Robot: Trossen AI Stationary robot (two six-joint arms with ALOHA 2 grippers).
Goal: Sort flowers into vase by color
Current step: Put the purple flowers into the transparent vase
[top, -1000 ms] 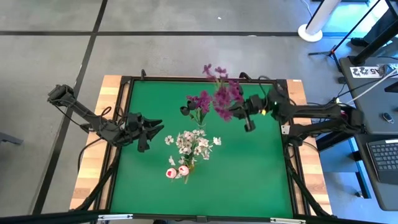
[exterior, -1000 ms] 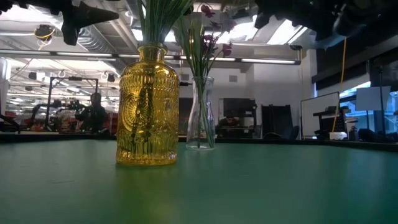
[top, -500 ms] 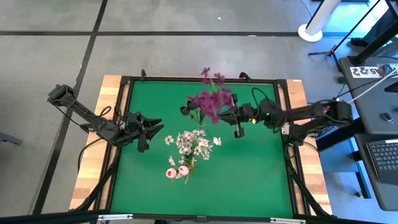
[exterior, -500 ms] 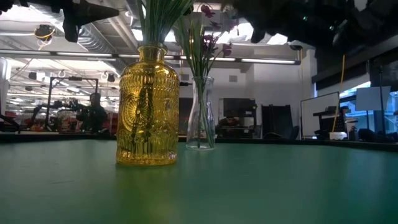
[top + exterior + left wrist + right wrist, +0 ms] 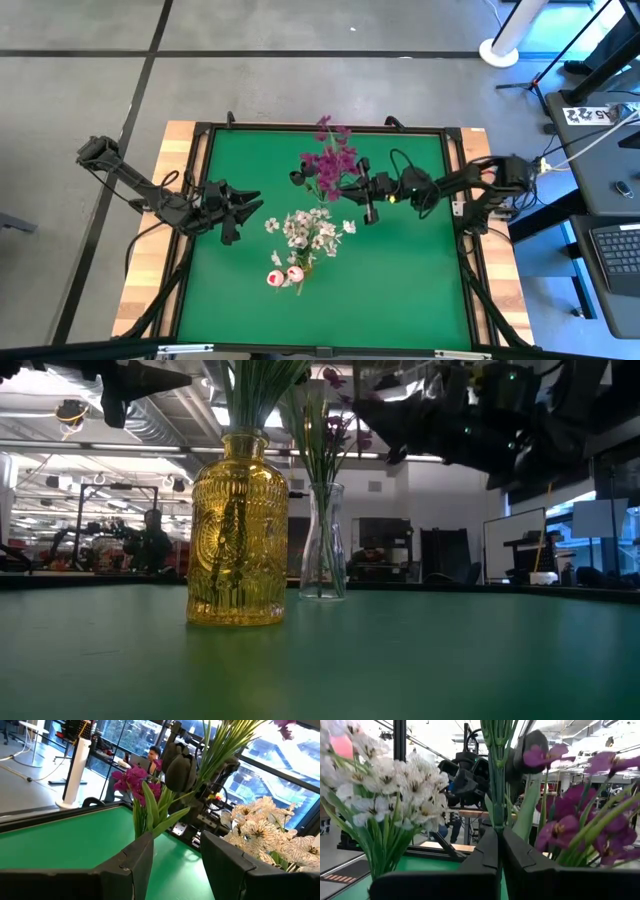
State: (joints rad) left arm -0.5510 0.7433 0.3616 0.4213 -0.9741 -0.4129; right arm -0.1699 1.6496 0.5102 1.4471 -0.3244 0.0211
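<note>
Leftward since before, right gripper (image 5: 368, 203) pinches thin green-stemmed magenta flowers (image 5: 335, 158) above clear glass vase (image 5: 323, 540); left gripper (image 5: 240, 211) waits, spread.

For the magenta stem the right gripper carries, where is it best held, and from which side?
On the bare green stem below the blooms, from the side, as the right gripper does now: the stem is thin and upright, while the magenta flowers above are soft. The left gripper waits open.
</note>
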